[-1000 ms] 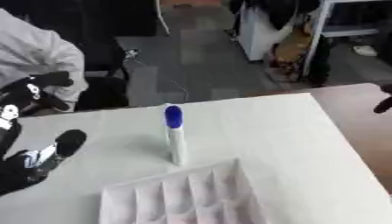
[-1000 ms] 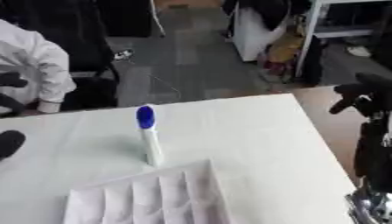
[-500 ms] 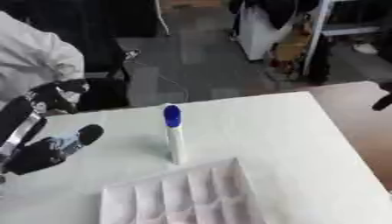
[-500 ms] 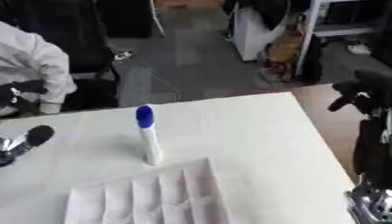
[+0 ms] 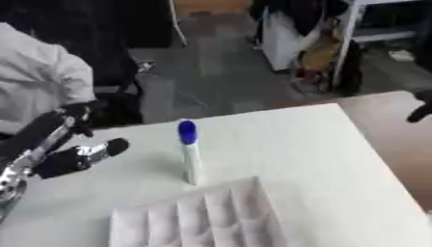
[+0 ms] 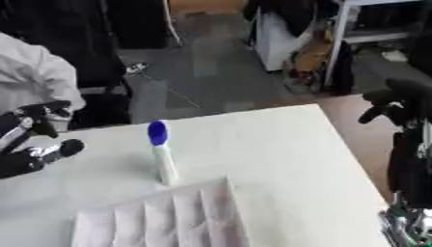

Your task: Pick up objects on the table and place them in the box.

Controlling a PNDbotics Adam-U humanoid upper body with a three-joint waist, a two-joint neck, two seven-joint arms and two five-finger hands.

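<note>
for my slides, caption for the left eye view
Left robot hand open beside an upright white tube with blue cap, behind a white compartmented box.

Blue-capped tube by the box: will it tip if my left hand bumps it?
Probably. The blue-capped tube stands upright, tall and narrow, so a sideways nudge from the left hand could topple it. It looks round, so once down it may roll.

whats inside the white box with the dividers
The compartments of the white box that show look empty, only white dividers and floor. Its near end runs out of view, so that part is unknown. The blue-capped white tube stands upright just behind the box, outside it.
</note>
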